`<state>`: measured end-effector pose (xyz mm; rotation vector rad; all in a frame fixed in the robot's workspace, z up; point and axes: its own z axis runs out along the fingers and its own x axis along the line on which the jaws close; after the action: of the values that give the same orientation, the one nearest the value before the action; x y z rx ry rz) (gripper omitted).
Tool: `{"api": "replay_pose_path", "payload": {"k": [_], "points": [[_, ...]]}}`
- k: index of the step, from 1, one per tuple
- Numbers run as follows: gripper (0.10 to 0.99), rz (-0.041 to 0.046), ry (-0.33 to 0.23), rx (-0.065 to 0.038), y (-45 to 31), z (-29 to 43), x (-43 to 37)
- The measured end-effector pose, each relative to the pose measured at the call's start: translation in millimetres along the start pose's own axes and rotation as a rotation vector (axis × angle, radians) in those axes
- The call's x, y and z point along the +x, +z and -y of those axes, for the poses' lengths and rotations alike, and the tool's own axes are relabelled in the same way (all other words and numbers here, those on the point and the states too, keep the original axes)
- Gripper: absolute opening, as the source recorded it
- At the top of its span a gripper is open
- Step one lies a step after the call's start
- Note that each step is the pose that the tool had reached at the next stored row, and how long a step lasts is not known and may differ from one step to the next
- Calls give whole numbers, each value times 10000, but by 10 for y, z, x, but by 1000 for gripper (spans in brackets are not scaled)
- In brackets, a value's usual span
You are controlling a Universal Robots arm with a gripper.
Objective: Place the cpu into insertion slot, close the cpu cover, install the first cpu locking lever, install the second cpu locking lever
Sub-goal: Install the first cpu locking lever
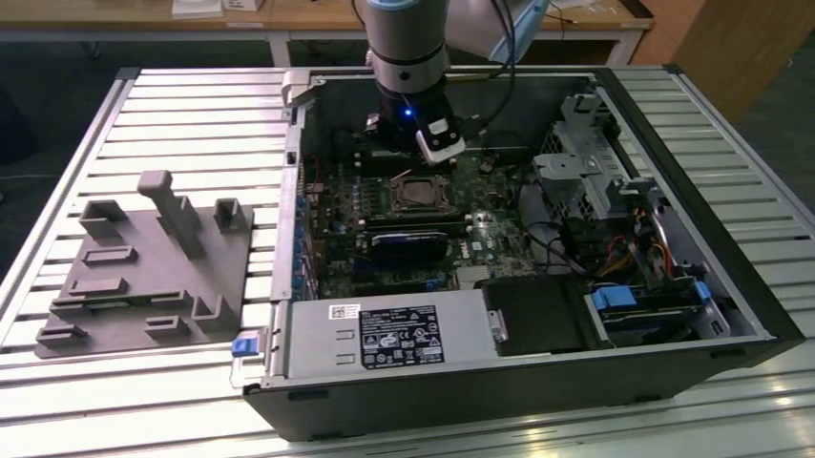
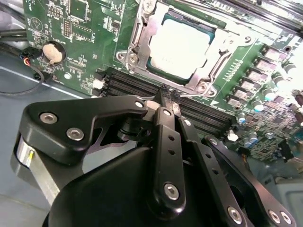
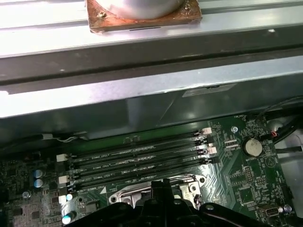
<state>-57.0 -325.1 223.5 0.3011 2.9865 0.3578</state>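
1. Exterior view: the gripper (image 1: 430, 157) hung inside the open computer case (image 1: 745, 315), in the upper centre of the frame. It was over the green motherboard (image 1: 491, 224).
2. The insertion slot (image 1: 414, 194) sat just below the gripper in that frame, near the picture's centre. The two were close but apart, with no contact seen.
3. In the second wrist view the cpu (image 2: 182, 45) lay seated in the slot, silvery top facing up and level.
4. The cpu cover (image 2: 141, 35) appeared to lie flat around the chip as a metal frame. Judged: chip placed and cover down. The state of the two locking levers could not be told.
5. Claw: fingertips together in the second wrist view, with nothing visible between them.
6. Key relation: the cpu lay straight ahead of the closed tips, just past the black memory slots (image 2: 132, 85). The tips hovered at the slot rows' far edge, by the cover's nearer side. The rows' long axis ran crosswise to the line from tips to chip.
7. First wrist view: the same memory slots showed above the gripper's black linkage, by the case wall (image 3: 142, 90).
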Motion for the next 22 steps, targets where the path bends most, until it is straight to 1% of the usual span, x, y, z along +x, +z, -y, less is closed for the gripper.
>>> {"api": "replay_pose_path", "payload": {"k": [4,8,15,22], "points": [[106,6,9,20,17,-20,-1],[106,10,8,39,40,-56,4],[106,17,11,64,95,-97,-14],[106,23,6,96,109,-114,-24]]}}
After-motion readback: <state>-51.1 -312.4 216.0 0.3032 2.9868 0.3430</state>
